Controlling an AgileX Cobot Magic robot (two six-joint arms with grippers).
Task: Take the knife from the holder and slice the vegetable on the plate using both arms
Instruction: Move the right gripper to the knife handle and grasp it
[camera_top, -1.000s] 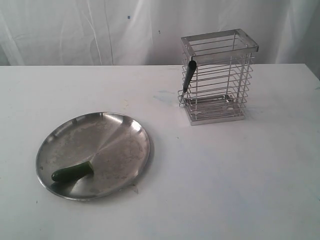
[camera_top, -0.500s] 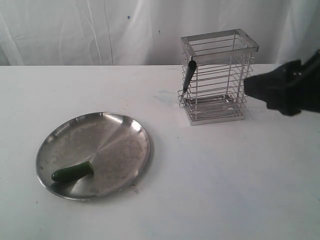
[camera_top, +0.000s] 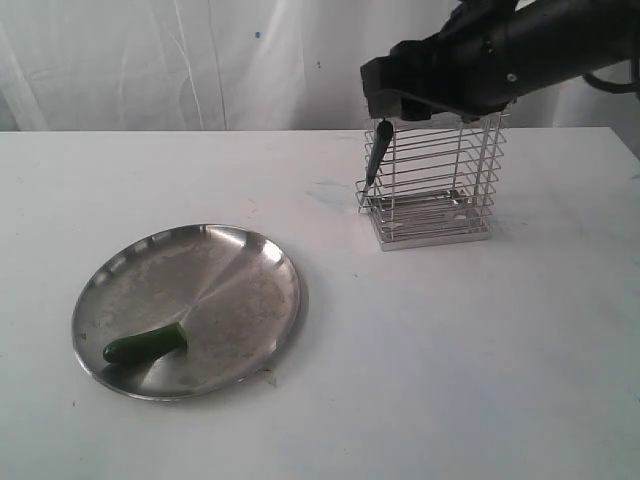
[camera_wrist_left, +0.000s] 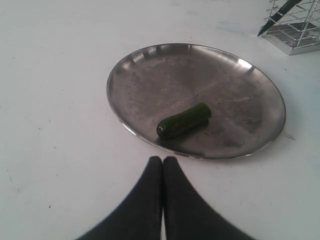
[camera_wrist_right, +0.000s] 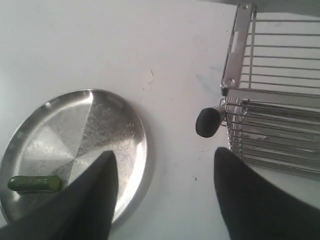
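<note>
The knife (camera_top: 378, 150) leans black handle up against the outside corner of the wire holder (camera_top: 430, 190), its tip near the table. My right arm (camera_top: 480, 55) hangs over the holder's top rim. In the right wrist view my right gripper (camera_wrist_right: 165, 154) is open and empty, above the table, with the knife's handle end (camera_wrist_right: 207, 122) just ahead beside the holder (camera_wrist_right: 270, 100). The vegetable (camera_top: 145, 345) lies on the steel plate (camera_top: 230, 280). My left gripper (camera_wrist_left: 162, 160) is shut and empty, just short of the plate's rim (camera_wrist_left: 225, 85), facing the vegetable (camera_wrist_left: 183, 120).
A white table (camera_top: 450, 350) carries everything, with a white curtain (camera_top: 200, 60) behind it. The left arm does not show in the exterior view. Bare tabletop lies between plate and holder.
My right arm came in from the right edge and swung up and left until it stands over the holder's top. Knife, plate and vegetable have not moved.
</note>
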